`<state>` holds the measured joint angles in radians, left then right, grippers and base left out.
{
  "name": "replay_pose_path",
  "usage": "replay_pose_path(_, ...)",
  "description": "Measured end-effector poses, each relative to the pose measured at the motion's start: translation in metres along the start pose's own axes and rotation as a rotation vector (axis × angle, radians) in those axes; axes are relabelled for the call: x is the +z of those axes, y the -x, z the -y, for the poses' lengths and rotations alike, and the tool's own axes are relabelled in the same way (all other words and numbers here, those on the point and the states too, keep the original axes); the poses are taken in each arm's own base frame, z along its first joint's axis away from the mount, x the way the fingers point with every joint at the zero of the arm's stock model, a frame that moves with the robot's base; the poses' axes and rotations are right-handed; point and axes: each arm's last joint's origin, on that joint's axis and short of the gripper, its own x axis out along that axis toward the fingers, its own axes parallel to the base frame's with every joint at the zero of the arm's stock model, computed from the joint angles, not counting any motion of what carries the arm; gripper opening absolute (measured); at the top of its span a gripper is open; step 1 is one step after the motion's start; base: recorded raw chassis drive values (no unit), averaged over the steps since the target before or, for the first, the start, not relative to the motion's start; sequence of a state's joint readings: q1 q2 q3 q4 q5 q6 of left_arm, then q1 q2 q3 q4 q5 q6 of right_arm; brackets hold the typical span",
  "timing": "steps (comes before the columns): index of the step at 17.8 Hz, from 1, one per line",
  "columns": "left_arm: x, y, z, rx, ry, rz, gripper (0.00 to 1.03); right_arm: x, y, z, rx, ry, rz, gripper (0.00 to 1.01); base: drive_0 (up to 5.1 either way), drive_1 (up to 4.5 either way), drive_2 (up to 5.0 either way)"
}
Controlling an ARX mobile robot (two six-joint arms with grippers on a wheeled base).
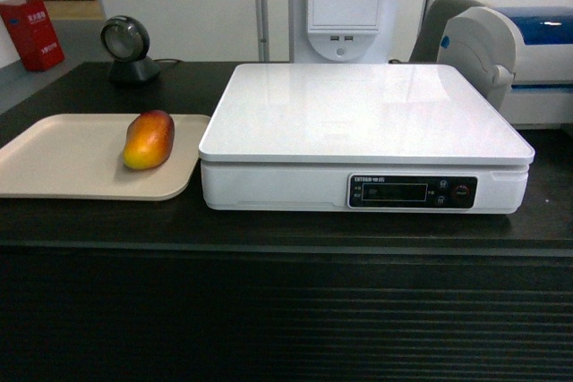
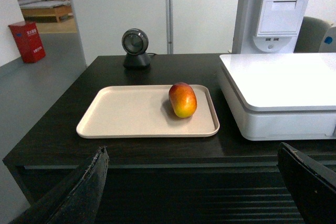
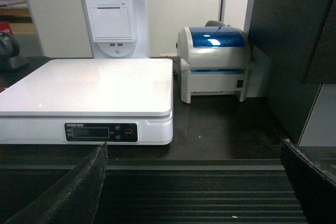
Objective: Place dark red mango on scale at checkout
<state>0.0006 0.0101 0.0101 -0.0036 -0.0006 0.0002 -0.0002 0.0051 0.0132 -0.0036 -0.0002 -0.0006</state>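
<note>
Dark red oval mango lies on the beige tray, beside the white flat scale on the dark worktop. I see both jaws spread, empty.

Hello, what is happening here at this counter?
Nothing is being handled yet. The dark red mango lies on a beige tray left of the scale, whose platform is bare. Both grippers, left and right, are open and held back in front of the checkout.
</note>
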Motion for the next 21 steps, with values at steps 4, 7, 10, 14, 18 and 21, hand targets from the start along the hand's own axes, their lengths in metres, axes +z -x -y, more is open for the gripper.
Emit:
replay_pose_path(4,-0.002,0.0,0.0,0.029,0.016,-0.055,0.98,0.0,0.0,0.0,0.0,0.0,0.0,0.98,0.0,0.0,0.0)
replay_pose_path(7,0.007,-0.002,0.01,0.156,0.052,-0.262,0.98,0.0,0.0,0.0,0.0,0.0,0.001,0.98,0.0,0.0,0.0)
replay_pose_path(10,0.031,-0.009,0.009,0.198,0.114,-0.151,0.98,0.0,0.0,0.0,0.0,0.0,0.0,0.98,0.0,0.0,0.0)
replay_pose_path(14,0.04,-0.062,0.0,0.112,0.077,-0.149,0.98,0.0,0.0,0.0,0.0,0.0,0.0,0.98,0.0,0.0,0.0)
replay_pose_path(18,0.056,-0.119,-0.005,0.028,0.022,-0.166,0.98,0.0,0.0,0.0,0.0,0.0,0.0,0.98,0.0,0.0,0.0)
replay_pose_path(21,0.045,-0.171,0.0,-0.06,-0.006,-0.285,0.98,0.0,0.0,0.0,0.0,0.0,0.0,0.98,0.0,0.0,0.0)
